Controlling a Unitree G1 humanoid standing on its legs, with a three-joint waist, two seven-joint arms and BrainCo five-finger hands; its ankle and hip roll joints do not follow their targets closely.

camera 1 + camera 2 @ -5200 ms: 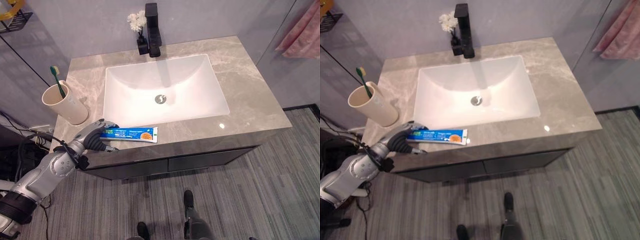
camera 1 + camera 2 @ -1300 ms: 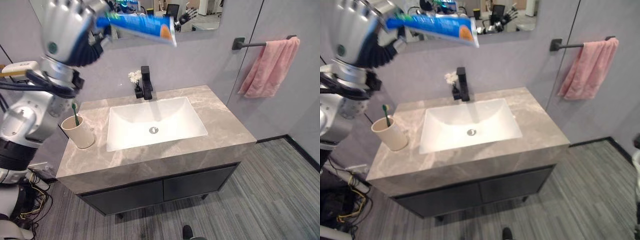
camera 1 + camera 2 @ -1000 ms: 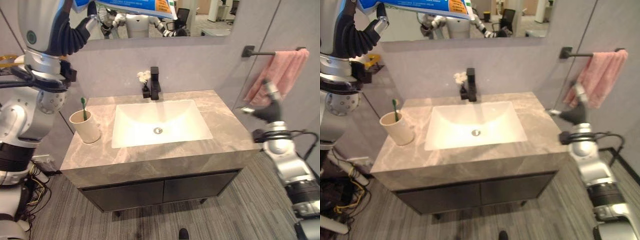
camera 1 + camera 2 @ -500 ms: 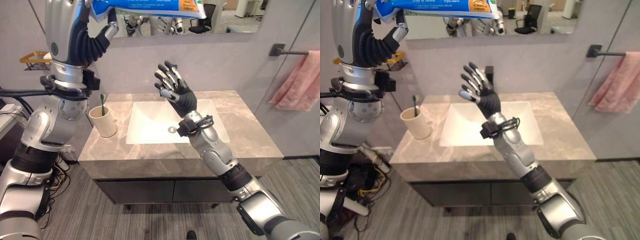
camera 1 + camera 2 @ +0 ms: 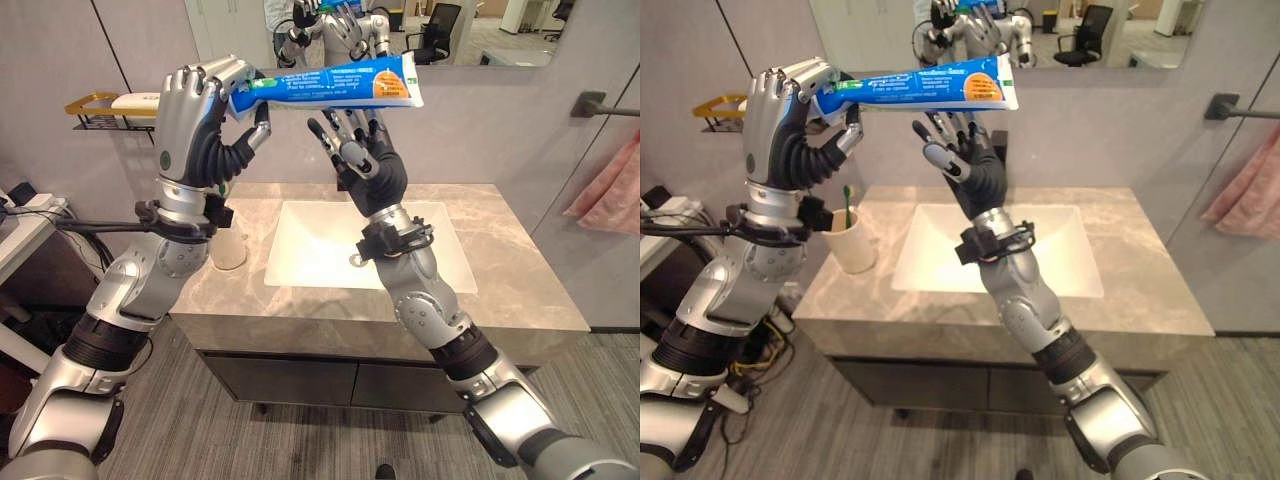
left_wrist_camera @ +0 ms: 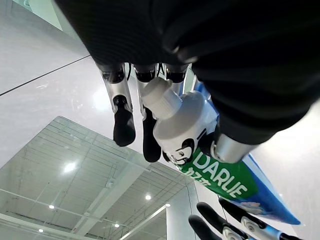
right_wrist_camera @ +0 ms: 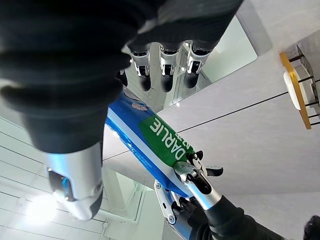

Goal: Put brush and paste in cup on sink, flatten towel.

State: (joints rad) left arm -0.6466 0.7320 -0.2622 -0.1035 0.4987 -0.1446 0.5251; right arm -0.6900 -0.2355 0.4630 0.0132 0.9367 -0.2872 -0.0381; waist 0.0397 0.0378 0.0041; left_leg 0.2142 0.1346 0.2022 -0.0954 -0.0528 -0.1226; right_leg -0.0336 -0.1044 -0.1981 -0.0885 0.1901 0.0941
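Note:
My left hand [image 5: 196, 122] is raised high in front of the mirror, shut on the capped end of the blue toothpaste tube [image 5: 335, 82], which lies level. The white cap [image 6: 161, 98] shows between its fingers. My right hand [image 5: 372, 168] is open, fingers spread, palm just under the tube's far end; I cannot tell whether they touch. A cream cup [image 5: 852, 246] with a green toothbrush [image 5: 847, 196] in it stands on the counter left of the basin [image 5: 370, 246]. The pink towel [image 5: 610, 188] hangs bunched on the wall at the right.
The grey stone counter [image 5: 520, 292] sits over dark cabinet doors. A yellow wire shelf [image 5: 98, 103] with soap is on the left wall. The dark towel bar [image 5: 597, 101] juts out on the right wall.
The view has shifted. My left hand has gone up with the tube, and my right hand has risen up under the tube's far end.

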